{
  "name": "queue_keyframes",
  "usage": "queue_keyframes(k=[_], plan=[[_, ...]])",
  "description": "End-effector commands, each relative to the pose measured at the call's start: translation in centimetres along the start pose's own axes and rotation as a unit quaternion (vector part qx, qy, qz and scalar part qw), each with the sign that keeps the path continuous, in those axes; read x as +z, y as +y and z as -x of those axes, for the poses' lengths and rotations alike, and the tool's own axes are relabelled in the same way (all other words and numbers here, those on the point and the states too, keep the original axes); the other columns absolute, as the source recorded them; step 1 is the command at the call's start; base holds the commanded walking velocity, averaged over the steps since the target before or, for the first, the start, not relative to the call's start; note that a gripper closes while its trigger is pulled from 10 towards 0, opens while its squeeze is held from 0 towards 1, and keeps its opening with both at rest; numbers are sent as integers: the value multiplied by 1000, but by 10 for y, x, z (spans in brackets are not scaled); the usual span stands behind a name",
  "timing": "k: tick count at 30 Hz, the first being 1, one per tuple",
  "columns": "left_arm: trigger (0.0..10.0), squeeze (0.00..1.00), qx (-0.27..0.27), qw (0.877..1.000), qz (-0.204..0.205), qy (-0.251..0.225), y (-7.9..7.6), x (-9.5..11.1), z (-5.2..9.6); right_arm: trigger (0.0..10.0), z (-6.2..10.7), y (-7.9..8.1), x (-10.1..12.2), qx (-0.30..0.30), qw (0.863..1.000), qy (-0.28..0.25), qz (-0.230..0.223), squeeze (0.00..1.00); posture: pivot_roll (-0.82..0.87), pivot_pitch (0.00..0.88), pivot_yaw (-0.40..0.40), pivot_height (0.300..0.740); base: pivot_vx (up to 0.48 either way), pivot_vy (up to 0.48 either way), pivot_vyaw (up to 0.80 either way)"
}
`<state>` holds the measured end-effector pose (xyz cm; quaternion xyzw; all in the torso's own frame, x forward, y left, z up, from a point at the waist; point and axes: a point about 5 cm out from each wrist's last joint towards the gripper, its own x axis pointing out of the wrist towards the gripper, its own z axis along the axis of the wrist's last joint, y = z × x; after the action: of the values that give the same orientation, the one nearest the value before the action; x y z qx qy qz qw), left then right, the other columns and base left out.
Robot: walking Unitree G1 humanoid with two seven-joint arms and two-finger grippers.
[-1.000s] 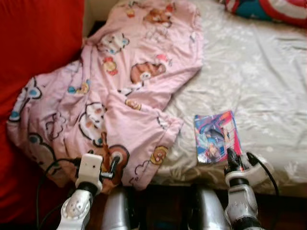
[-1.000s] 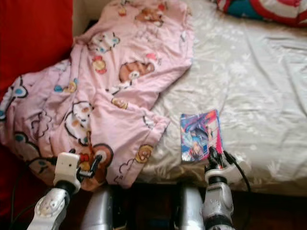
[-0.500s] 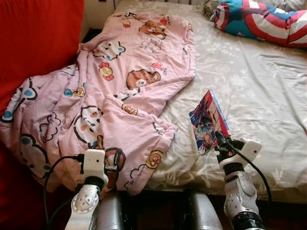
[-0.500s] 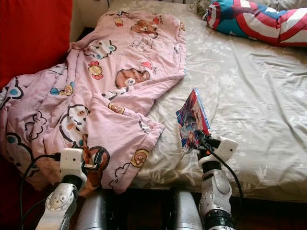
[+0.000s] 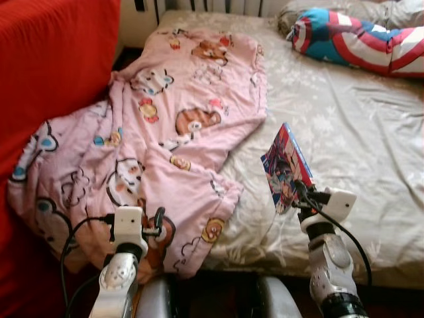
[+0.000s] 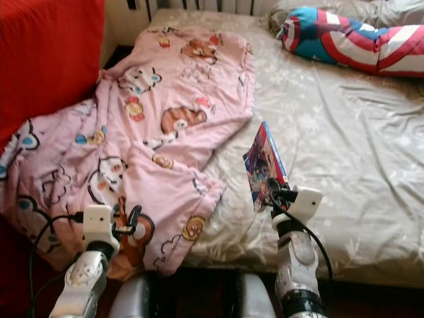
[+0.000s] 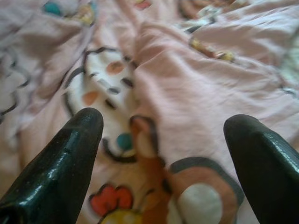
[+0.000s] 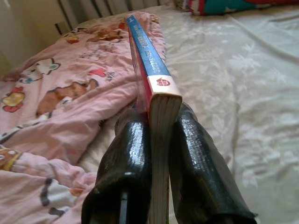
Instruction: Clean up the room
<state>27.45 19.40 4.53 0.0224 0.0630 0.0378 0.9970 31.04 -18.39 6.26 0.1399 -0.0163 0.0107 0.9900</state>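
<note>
A colourful comic book (image 5: 286, 169) is held up off the bed, tilted on edge, with my right gripper (image 5: 297, 192) shut on its lower end. In the right wrist view the book's blue spine (image 8: 148, 65) runs away from me between the two black fingers (image 8: 125, 154). A pink cartoon-print blanket (image 5: 165, 132) lies crumpled over the left half of the bed and hangs over the near edge. My left gripper (image 5: 158, 222) hovers open over the blanket's near corner; its two fingers (image 7: 60, 163) stand wide apart above the fabric (image 7: 177, 107).
The bed has a beige flowered sheet (image 5: 358, 139). A red, white and blue pillow (image 5: 358, 40) lies at the far right. A red cushion or sofa side (image 5: 46, 66) rises on the left. A radiator (image 5: 199, 5) stands behind the bed.
The right gripper has lifted the book from lying flat on the sheet to standing tilted in the air. The camera view has tilted up, showing more of the far bed. The left gripper stays over the blanket.
</note>
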Motion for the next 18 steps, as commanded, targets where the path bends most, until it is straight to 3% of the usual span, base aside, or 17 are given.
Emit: queue_keyframes(k=[1, 11, 17, 18], plan=[[10000, 0, 17, 1000, 12, 23, 5, -10, 2, 10000, 0, -1, 8, 2, 1000, -23, 17, 0, -6, 114, -43, 704, 0, 0, 0], [10000, 0, 0, 990, 5, 141, 7, -50, -1, 10000, 0, 2, 5, -2, 1000, -23, 17, 0, -3, 77, -31, 740, 0, 0, 0], [10000, 0, -17, 976, 5, 219, 3, -75, 11, 10000, 4, 4, 2, -15, 999, -32, 11, 0, -22, 44, -21, 740, 0, 0, 0], [10000, 0, -17, 969, 6, 248, 1, -84, 16, 10000, 4, 6, 0, -10, 999, -27, 22, 0, -21, 45, -20, 740, 0, 0, 0]])
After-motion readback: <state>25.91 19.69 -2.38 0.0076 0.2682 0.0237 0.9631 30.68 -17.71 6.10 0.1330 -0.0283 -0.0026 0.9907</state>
